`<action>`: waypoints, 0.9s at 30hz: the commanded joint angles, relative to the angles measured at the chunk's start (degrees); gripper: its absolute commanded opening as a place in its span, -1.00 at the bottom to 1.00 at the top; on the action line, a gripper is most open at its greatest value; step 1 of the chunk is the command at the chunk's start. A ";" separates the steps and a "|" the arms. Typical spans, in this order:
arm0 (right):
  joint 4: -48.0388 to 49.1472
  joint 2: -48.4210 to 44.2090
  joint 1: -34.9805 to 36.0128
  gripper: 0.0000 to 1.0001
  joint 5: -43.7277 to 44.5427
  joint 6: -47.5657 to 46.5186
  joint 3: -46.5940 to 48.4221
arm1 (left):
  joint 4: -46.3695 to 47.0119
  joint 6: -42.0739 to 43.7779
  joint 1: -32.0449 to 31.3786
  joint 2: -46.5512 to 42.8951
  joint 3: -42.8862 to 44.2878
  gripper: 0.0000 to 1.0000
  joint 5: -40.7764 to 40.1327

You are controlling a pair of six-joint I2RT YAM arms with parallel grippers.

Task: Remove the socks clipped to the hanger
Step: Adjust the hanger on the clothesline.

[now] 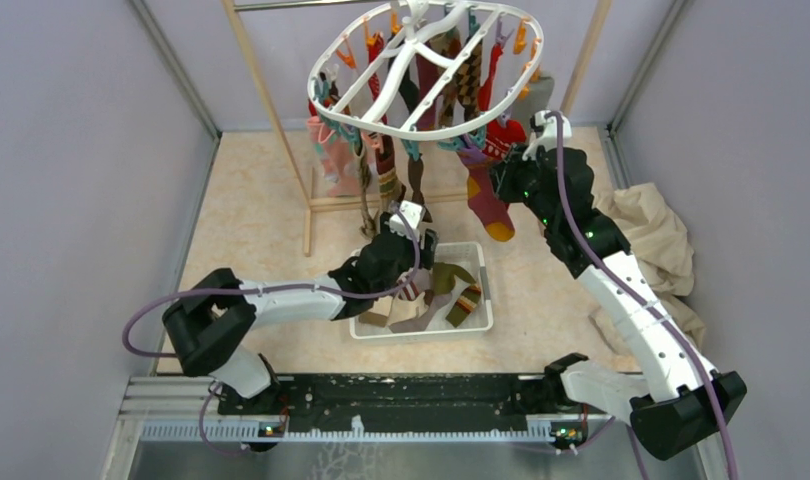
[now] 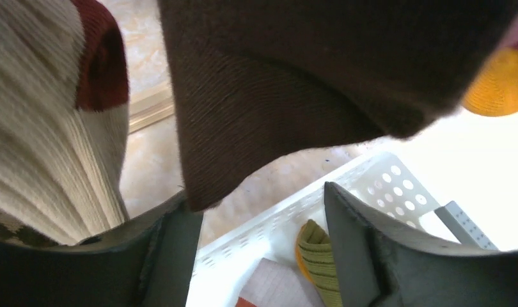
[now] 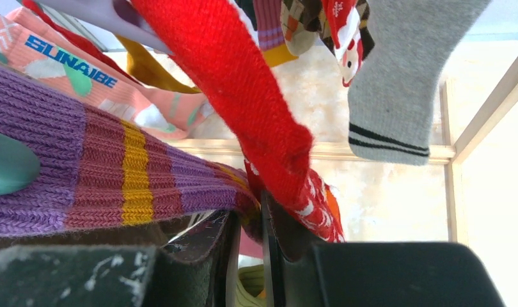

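Soft, light, floppy socks [image 1: 486,200] hang clipped under the hanger [image 1: 431,135] above the worktop [image 1: 261,230], prob. best pinched just below a clip; R tool [image 3: 259,204] nearly shut on striped sock [image 3: 243,96], L tool [image 2: 259,198] wide open, gripping nothing, under brown sock [image 2: 295,77].

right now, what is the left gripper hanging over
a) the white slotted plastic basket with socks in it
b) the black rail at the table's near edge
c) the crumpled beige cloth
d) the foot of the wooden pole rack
a: the top view shows the left gripper above the white slotted plastic basket, and its wrist view looks down into that basket between parted fingers.
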 commanded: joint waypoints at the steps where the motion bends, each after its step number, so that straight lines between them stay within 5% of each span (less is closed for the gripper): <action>1: 1.58 -0.58 -1.05 -0.63 -0.49 -0.53 2.72 | 1.47 -0.66 1.70 0.83 2.34 0.24 2.50; 4: 1.65 -0.58 -1.15 -0.63 -0.76 -0.52 2.57 | -0.43 -1.14 2.18 0.34 3.00 -0.32 3.01; 10: 1.98 -0.74 -1.21 -0.63 -1.20 -0.40 1.78 | -6.26 -1.86 2.28 -3.43 3.27 -0.86 4.13; 27: 2.01 -0.05 -1.26 -0.58 -3.03 -0.18 1.84 | -40.12 -8.83 2.06 -25.01 8.94 -0.87 10.38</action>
